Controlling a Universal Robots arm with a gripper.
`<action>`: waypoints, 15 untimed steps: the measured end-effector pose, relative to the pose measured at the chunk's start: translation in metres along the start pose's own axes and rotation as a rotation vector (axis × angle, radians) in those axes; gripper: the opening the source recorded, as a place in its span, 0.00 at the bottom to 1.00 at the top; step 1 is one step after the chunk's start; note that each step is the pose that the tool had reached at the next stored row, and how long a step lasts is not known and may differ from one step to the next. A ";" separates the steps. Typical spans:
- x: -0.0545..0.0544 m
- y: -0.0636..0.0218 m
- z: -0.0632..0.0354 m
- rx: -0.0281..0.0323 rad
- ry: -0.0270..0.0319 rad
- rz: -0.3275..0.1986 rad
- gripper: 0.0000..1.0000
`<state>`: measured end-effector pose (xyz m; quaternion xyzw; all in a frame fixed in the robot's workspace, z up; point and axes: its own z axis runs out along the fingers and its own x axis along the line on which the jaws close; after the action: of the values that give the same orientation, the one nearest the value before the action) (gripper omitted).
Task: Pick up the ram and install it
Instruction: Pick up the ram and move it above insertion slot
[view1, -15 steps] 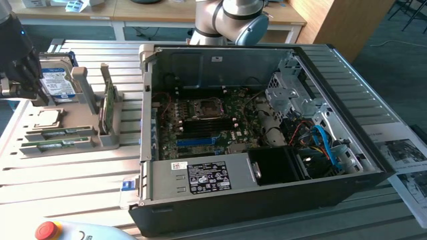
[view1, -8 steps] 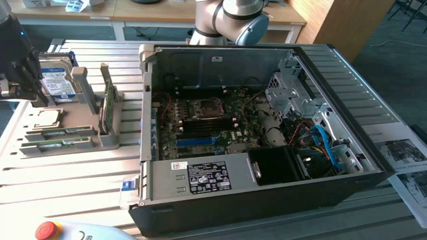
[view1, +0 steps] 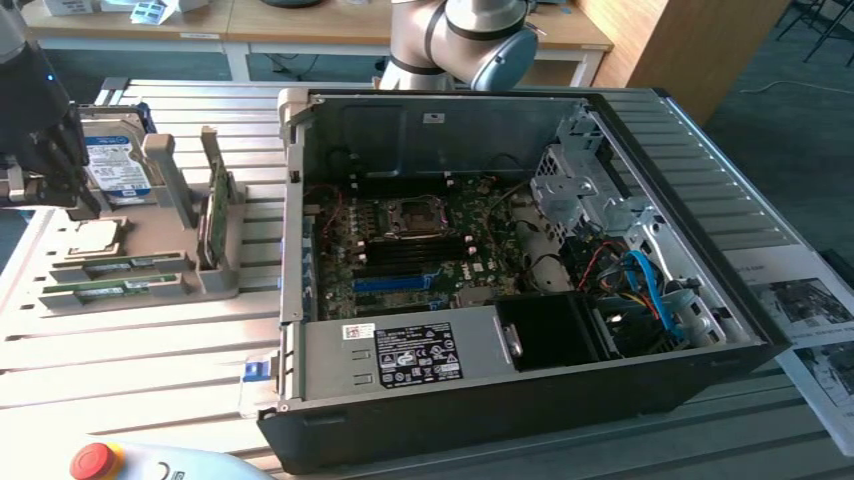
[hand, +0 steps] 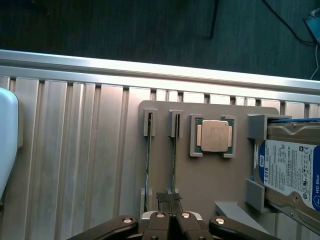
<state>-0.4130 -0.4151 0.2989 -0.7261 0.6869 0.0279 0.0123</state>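
The gripper (hand: 172, 198) hangs over the grey tray (hand: 200, 185) with its jaws pressed together and nothing between them, the fingertips (hand: 163, 197) well above one end of the ram (hand: 174, 155). The ram stands on its long edge in a narrow slot of that tray, its ends seated in small end blocks, with a second stick (hand: 148, 160) just beside it in a parallel slot and a CPU chip (hand: 215, 136) in the next pocket on its other side; a hard drive (hand: 292, 172) with a blue label sits further along. In the exterior view the tray lies on the slatted table at the exterior view's left, well apart from the motherboard (view1: 414, 250) inside the open computer case (view1: 400, 425). Judging by its look, the ram is very light and thin, stiff along its length but easy to flex or crack if twisted, and its flat faces carry small chips and a label that offer little friction. The sensible place to take hold is likely the exposed upper edge near the middle of the stick, pinching across the two flat faces, so it lifts level out of the slot without tipping; the contact edge, seated down in the slot, should be left untouched, and the neighbouring stick leaves little room for a finger on that side
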 end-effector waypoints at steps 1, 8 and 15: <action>0.000 0.0000 0.0013 0.0000 -0.0001 0.000 0.11; 0.001 -0.0002 0.0112 0.0001 -0.0001 0.000 0.11; 0.001 -0.0005 0.0220 0.0001 -0.0001 0.000 0.11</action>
<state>-0.4130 -0.4151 0.2768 -0.7261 0.6869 0.0279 0.0123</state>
